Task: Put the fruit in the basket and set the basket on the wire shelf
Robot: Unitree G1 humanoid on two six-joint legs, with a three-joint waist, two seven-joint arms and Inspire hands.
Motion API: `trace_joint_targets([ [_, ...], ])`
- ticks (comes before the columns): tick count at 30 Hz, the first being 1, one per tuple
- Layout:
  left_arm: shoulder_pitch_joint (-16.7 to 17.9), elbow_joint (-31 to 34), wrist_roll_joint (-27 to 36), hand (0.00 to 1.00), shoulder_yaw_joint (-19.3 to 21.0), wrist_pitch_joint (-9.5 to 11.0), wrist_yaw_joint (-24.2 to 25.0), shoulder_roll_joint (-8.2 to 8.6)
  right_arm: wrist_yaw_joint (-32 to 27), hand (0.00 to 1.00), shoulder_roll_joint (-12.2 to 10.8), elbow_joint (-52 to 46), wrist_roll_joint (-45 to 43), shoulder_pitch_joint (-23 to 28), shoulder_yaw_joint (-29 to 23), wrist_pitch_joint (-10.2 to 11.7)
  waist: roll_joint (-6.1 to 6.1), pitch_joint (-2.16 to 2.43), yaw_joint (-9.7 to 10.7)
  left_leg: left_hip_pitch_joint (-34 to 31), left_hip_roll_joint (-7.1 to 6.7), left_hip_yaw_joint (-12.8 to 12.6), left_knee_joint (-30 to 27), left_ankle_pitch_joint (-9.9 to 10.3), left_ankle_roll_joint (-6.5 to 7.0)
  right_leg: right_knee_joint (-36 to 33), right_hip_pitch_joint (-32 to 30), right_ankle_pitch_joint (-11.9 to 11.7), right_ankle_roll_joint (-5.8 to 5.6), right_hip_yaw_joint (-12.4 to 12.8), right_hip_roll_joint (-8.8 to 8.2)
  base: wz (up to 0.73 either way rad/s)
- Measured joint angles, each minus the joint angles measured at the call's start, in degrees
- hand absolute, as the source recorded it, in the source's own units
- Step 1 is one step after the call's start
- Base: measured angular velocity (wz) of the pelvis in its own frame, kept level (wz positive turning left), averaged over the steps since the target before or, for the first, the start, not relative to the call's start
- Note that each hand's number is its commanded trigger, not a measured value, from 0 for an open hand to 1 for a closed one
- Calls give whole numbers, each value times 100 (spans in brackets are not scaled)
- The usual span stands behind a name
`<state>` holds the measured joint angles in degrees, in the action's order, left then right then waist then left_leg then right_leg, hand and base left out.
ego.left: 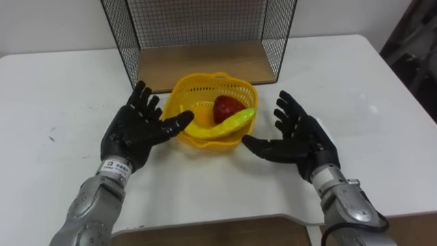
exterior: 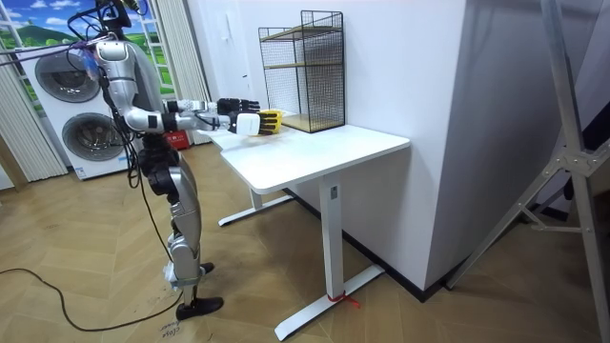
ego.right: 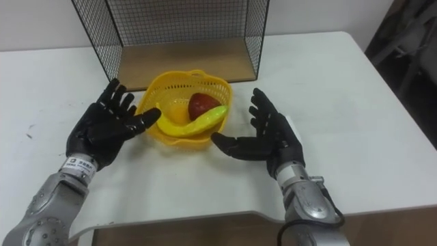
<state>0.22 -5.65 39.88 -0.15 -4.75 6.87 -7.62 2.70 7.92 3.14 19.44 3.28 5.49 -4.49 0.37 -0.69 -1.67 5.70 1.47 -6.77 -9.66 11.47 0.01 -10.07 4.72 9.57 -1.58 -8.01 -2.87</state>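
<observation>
Fingers [ego.left: 145, 101] on both of the robot's hands are spread wide and nearly straight, and we see nothing held in either. They flank the basket [ego.left: 212, 142], a yellow plastic one with a wavy rim, which sits on the white tabletop [ego.left: 61, 89] at the middle of the frame. Inside it we make out a red fruit [ego.left: 227, 107] toward the right. A banana [ego.left: 232, 124], yellow going green at its end, lies across the front with its tip over the right rim. A rounder yellow-orange piece [ego.left: 203, 113] lies left of the red fruit; we cannot name it.

The left hand [ego.left: 133, 133] is at the left of the basket, palm turned toward it, its thumb reaching the basket's left wall. Whether it really touches, we cannot tell. The right hand [ego.left: 300, 140] is at the lower right of the basket, palm facing in, thumb stretched toward the front wall and just short of it.

Just behind the basket, at the top of the frame, stands the wire shelf [ego.left: 205, 20], a black mesh cage with a wooden board [ego.left: 205, 65] as its floor. The basket is in front of that board, not on it.

In the room view we see the robot standing upright at the end of the tabletop on the room view's left. Both arms are held out level over it, with washing machines [exterior: 91, 143] behind the robot.
</observation>
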Motion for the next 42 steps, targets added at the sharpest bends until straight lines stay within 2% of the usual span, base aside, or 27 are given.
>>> trace_joint_targets([
  [8,0,-15,-4,0,-8,1,0,-11,-2,0,2,1,-159,-18,43,0,0,-2,-27,2,0,0,-8,0,0,-11,1,0,0,0,0,0],
  [12,-1,-194,-35,0,-19,2,1,-30,0,0,4,3,-332,-30,124,0,4,-46,-14,-5,0,-1,-7,0,0,-49,-26,0,0,0,-1,0],
  [16,-10,-503,-228,0,-40,-1,21,-28,89,0,0,93,-548,-46,230,0,11,-51,-2,-56,3,-1,-4,0,0,-69,-86,-1,1,-3,0,0],
  [20,-25,-640,-475,0,-64,9,73,-33,118,0,-1,200,-544,-66,249,1,12,-50,-22,-115,5,0,12,1,0,-67,-120,-2,3,-3,3,0],
  [28,-130,-724,-1035,0,-194,15,162,-180,106,0,-9,320,-516,-243,463,1,53,-30,-10,-94,4,-11,-6,0,0,-59,-117,-2,3,0,0,0],
  [42,-194,-801,-1076,0,-245,1,177,-190,109,0,-21,364,-396,-254,507,-5,91,-27,11,-48,4,-26,-8,-1,0,-62,-83,-2,3,11,-1,0],
])
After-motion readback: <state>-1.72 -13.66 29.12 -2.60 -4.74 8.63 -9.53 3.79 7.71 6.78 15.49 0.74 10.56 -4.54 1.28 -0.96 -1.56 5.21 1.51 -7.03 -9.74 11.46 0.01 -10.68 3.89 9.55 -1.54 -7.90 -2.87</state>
